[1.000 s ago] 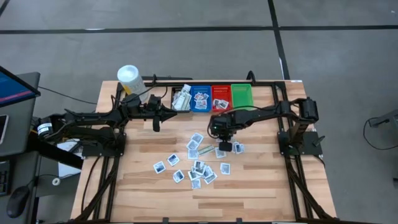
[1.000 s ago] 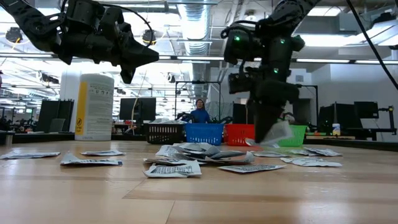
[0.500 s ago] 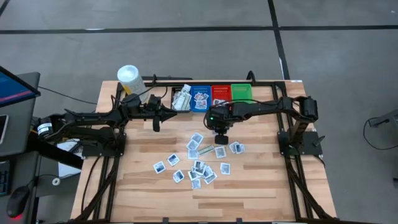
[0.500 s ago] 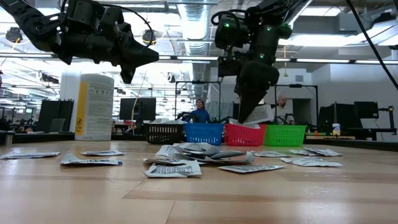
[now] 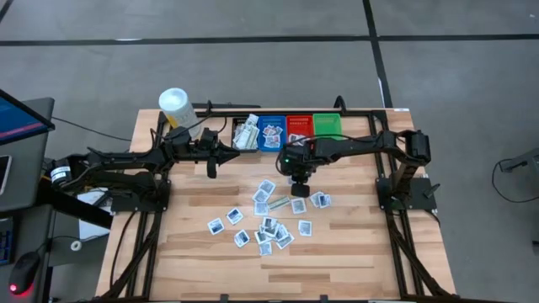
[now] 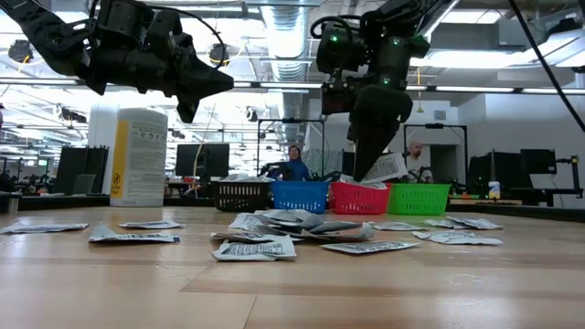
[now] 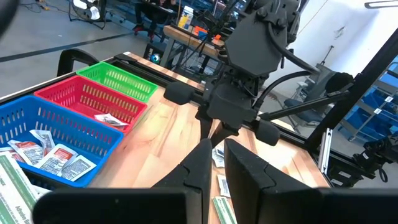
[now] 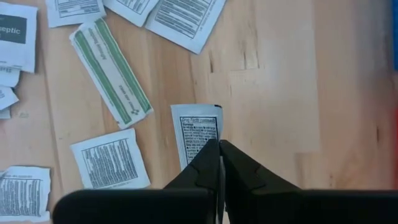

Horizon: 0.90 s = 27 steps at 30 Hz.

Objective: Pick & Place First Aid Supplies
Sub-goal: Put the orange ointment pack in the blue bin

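Here the right end effector (image 6: 366,174) pinches one packet (image 8: 198,132); four bins (image 5: 288,132) sit behind.

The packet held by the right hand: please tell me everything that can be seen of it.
The packet is small, flat and white, with a black-framed panel of fine black print; it looks like thin paper or foil. The right hand is shut on one end of it. It hangs in the air above the wooden table, near the red bin, touching only the fingertips.
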Motion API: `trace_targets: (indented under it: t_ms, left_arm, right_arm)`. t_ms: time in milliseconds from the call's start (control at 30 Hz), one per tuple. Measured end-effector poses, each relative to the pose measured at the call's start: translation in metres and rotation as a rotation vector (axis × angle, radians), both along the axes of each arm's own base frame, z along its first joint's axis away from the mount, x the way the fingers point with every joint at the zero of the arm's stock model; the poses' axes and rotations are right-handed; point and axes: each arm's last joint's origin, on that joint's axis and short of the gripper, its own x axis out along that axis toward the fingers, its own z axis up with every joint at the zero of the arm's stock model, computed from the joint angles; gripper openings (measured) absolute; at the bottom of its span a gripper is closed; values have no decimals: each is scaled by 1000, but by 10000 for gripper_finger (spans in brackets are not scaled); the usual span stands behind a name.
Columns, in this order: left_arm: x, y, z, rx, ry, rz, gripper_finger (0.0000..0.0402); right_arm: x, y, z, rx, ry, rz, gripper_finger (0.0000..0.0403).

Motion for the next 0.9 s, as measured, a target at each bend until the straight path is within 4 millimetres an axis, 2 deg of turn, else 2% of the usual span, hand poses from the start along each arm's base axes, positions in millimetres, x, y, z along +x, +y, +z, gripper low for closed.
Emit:
trace_targets:
  t_ms: [667, 900]
  left_arm:
    - [0, 0, 0, 0, 0, 0, 43]
    - [0, 0, 0, 0, 0, 0, 43]
  right_arm:
    - [1, 0, 0, -5, -10, 12, 7]
    - [1, 0, 0, -5, -13, 11, 54]
